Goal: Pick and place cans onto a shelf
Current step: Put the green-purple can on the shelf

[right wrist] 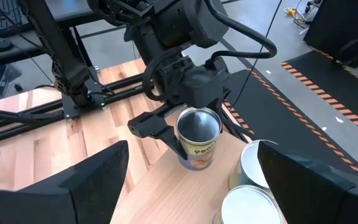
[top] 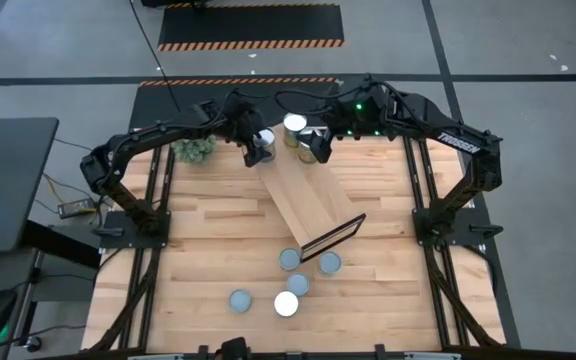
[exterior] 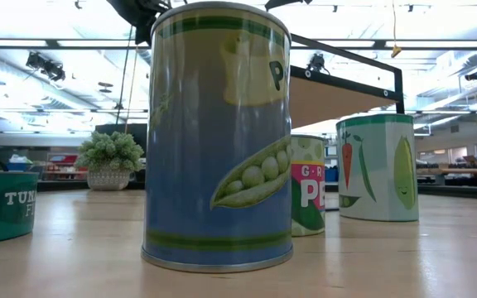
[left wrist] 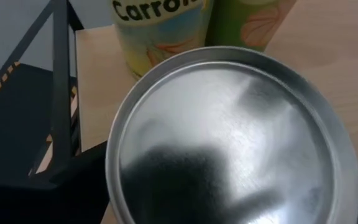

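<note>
The shelf (top: 308,195) lies slantwise on the table, its dark frame (top: 333,237) at the near end. A silver-topped can (right wrist: 197,134) with a yellowish label stands upright on the shelf's far end. My left gripper (top: 258,148) is open, one finger on each side of this can; its top (left wrist: 229,137) fills the left wrist view. Two white-topped cans (right wrist: 260,165) stand close by on the shelf. Above them my right gripper (top: 315,148) hangs open, holding nothing. Several more cans (top: 290,259) stand on the table near the shelf's frame.
A spiky green plant ball (top: 196,148) sits at the far left of the table. In the low view a pea can (exterior: 218,141) stands close up, with other cans (exterior: 377,165) behind it. Bare wood lies to the left and right of the shelf.
</note>
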